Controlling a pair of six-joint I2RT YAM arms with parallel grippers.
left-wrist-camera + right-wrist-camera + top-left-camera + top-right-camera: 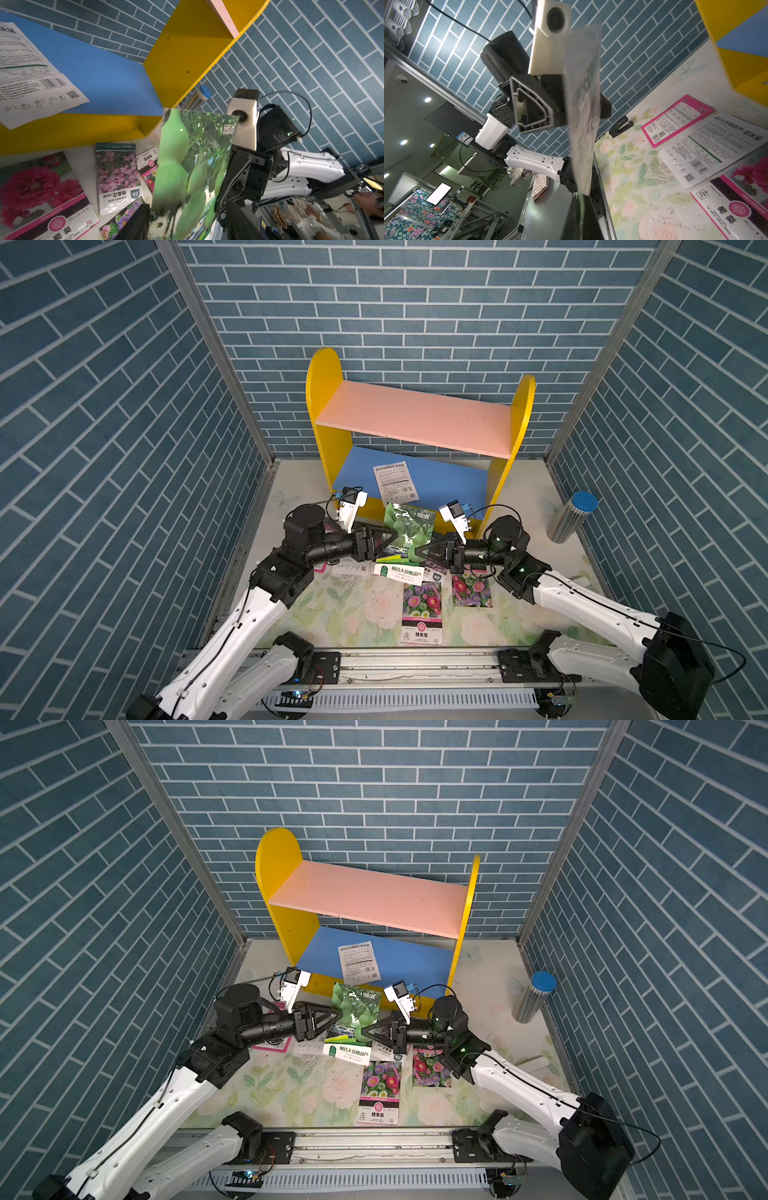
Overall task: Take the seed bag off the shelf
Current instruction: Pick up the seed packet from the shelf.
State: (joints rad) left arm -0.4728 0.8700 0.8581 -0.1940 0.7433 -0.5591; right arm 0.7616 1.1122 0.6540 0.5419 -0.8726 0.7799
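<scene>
You have the floral tabletop filling the lower middle of a top view, with the shelf standing at its far edge against the brick wall, centre frame: yellow side panels, a pink upper board and a blue lower board. To the right of the frame, apart from the shelf, a ribbed metal canister with a blue cap stands upright. The seed bag, green with gourds printed on it, is off the shelf. It is held up on edge above the tabletop just below the shelf's front rail, at frame centre. Your right hand comes in from the right and is clamped on the bag's lower part; in the right wrist view the bag runs edge-on down into the closed jaws. Your left hand reaches in from the left, its fingers spread on either side of the bag rather than pinching it. A white printed packet lies flat on the blue board. Several flower packets lie scattered on the tabletop below the hands.
</scene>
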